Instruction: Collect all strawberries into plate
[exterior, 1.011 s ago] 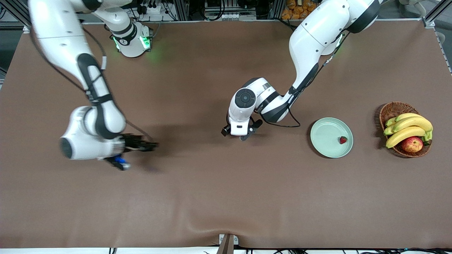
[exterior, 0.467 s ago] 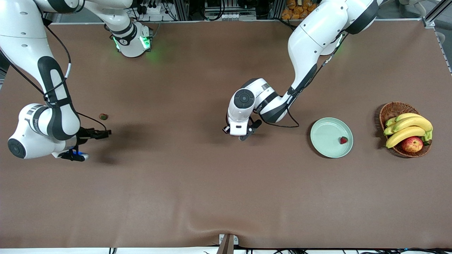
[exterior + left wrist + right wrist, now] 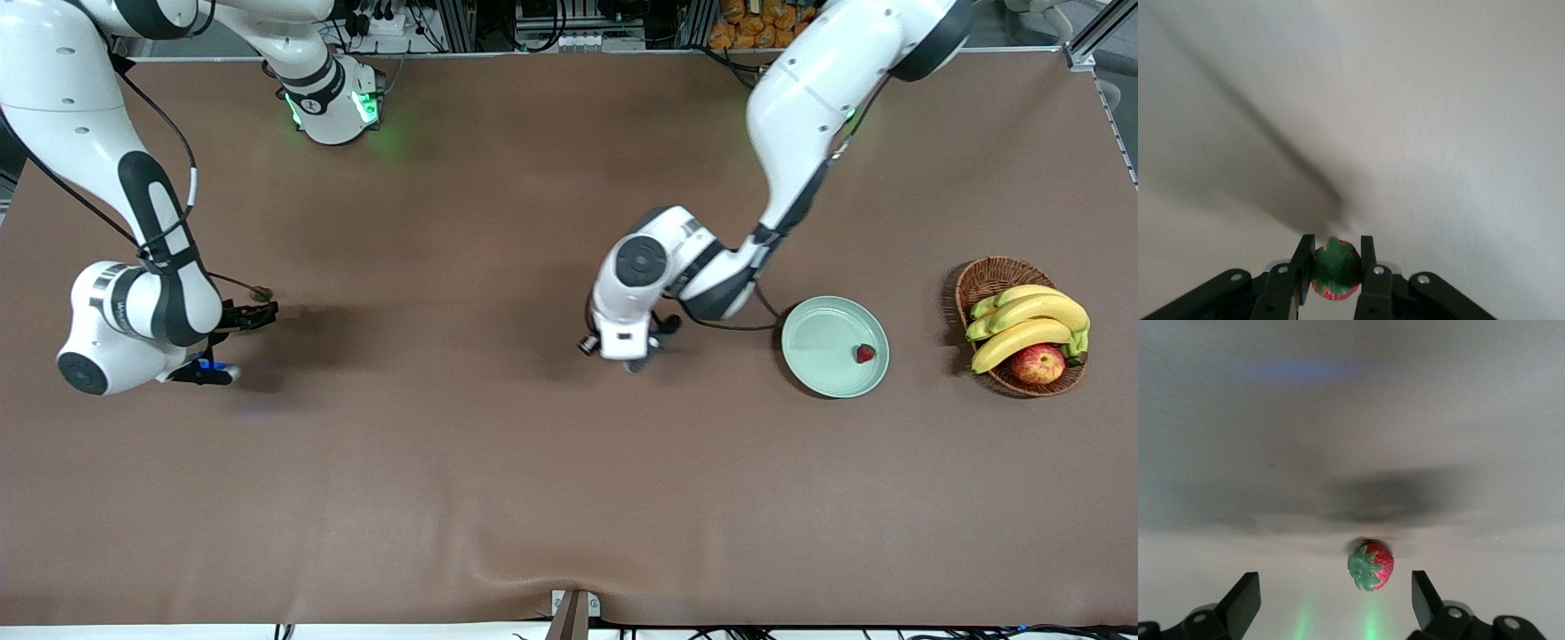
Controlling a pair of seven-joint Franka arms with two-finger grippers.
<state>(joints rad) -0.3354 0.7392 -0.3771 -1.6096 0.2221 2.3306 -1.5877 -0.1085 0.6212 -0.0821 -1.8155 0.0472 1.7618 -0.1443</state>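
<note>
The pale green plate (image 3: 822, 342) lies toward the left arm's end of the table with one red strawberry (image 3: 863, 354) in it. My left gripper (image 3: 642, 354) hangs over the table beside the plate. The left wrist view shows it (image 3: 1335, 252) shut on a second strawberry (image 3: 1335, 270), green cap up; that berry is hidden in the front view. A third strawberry (image 3: 260, 292) lies on the table toward the right arm's end. My right gripper (image 3: 255, 314) is open, low, right next to it. In the right wrist view this berry (image 3: 1371, 565) lies just ahead of my gripper (image 3: 1335, 600).
A brown wicker basket (image 3: 985, 276) with bananas (image 3: 1031, 313) and a red apple (image 3: 1037, 363) stands beside the plate, closer to the table's end. The brown table cloth has a fold near the front edge (image 3: 533, 569).
My right arm swung out toward its end of the table, uncovering the strawberry there, then brought its gripper up to it. My left gripper shifted a little toward the plate.
</note>
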